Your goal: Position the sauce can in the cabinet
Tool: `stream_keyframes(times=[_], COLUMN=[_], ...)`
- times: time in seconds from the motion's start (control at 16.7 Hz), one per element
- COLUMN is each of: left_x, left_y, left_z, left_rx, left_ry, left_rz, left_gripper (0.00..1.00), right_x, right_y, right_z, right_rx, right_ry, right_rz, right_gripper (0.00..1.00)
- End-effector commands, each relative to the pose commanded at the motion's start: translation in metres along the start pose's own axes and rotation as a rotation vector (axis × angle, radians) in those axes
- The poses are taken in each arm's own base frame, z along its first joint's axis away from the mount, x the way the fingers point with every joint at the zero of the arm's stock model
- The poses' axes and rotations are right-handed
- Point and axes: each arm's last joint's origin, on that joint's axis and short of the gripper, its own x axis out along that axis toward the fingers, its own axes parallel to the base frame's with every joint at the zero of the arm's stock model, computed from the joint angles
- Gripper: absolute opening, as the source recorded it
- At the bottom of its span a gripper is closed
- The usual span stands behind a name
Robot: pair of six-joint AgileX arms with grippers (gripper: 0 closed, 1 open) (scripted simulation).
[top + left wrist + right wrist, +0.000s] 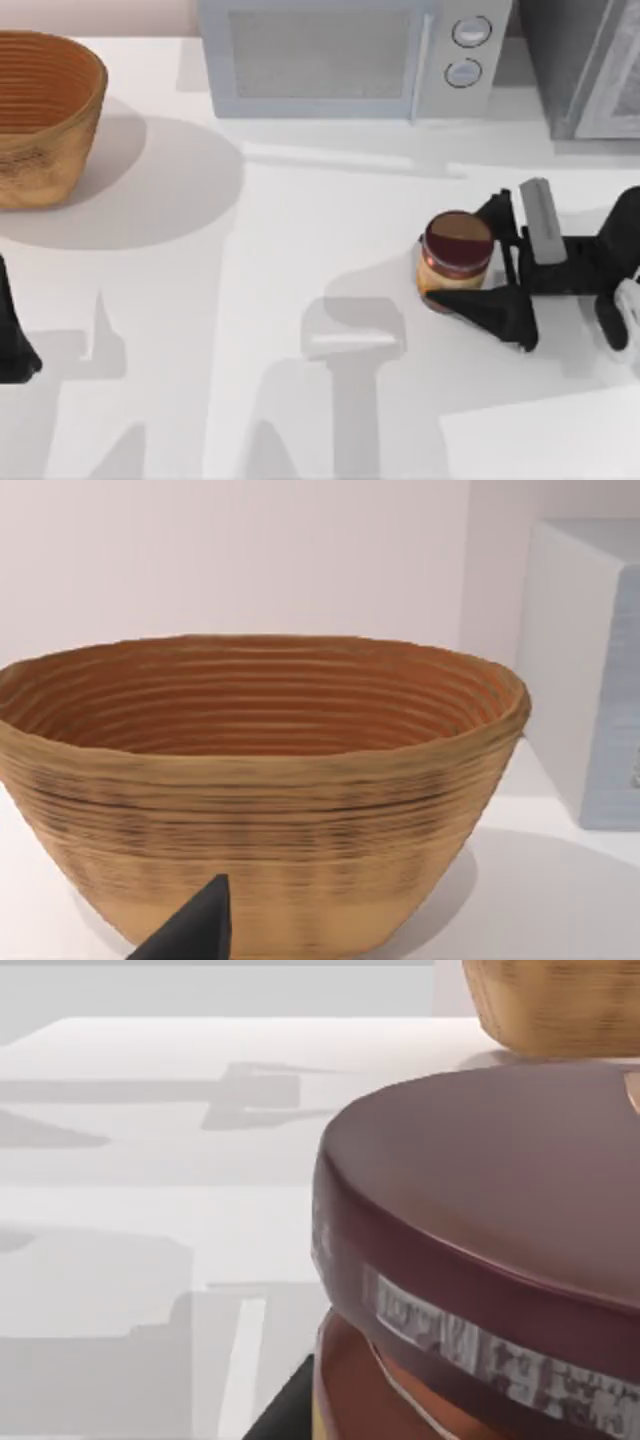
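Observation:
The sauce can (456, 256), a small jar with a dark maroon lid and a yellow-orange label, stands on the white table right of centre. My right gripper (470, 258) reaches in from the right edge and is open, one black finger on each side of the can. The nearer finger (490, 305) lies against the can's lower side. In the right wrist view the can's lid (500, 1210) looms very close. The cabinet (580, 70), a dark speckled grey box, stands at the back right corner. My left gripper (12, 335) is parked at the left edge.
A pale microwave (340, 60) with two round knobs stands at the back centre, left of the cabinet. A woven basket (40, 110) sits at the back left, and the left wrist view faces the basket (260, 780) closely. Open table lies between the basket and the can.

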Motion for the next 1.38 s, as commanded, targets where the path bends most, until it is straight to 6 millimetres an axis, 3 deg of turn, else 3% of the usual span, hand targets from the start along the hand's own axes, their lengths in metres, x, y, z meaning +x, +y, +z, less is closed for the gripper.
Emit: stream_keyframes(times=[0.18, 0.6, 0.78, 1.2, 1.38], left_x=[0.0, 0.0, 0.0, 0.0, 0.0], left_y=[0.0, 0.0, 0.0, 0.0, 0.0], left_z=[0.0, 0.0, 0.0, 0.0, 0.0], left_rx=[0.0, 0.0, 0.0, 0.0, 0.0], left_ry=[0.0, 0.0, 0.0, 0.0, 0.0], left_rz=[0.0, 0.0, 0.0, 0.0, 0.0], left_gripper=[1.0, 1.0, 1.0, 1.0, 1.0], right_x=[0.001, -0.001, -0.001, -0.001, -0.012], right_y=[-0.004, -0.011, -0.004, -0.001, 0.008], right_z=[0.018, 0.112, 0.141, 0.149, 0.15], right_rx=[-0.006, -0.018, -0.008, -0.003, 0.074], right_ry=[-0.001, -0.005, -0.002, -0.001, 0.004], right_rz=[-0.002, -0.027, -0.013, -0.002, -0.069], right_gripper=[0.0, 0.0, 0.0, 0.0, 0.0])
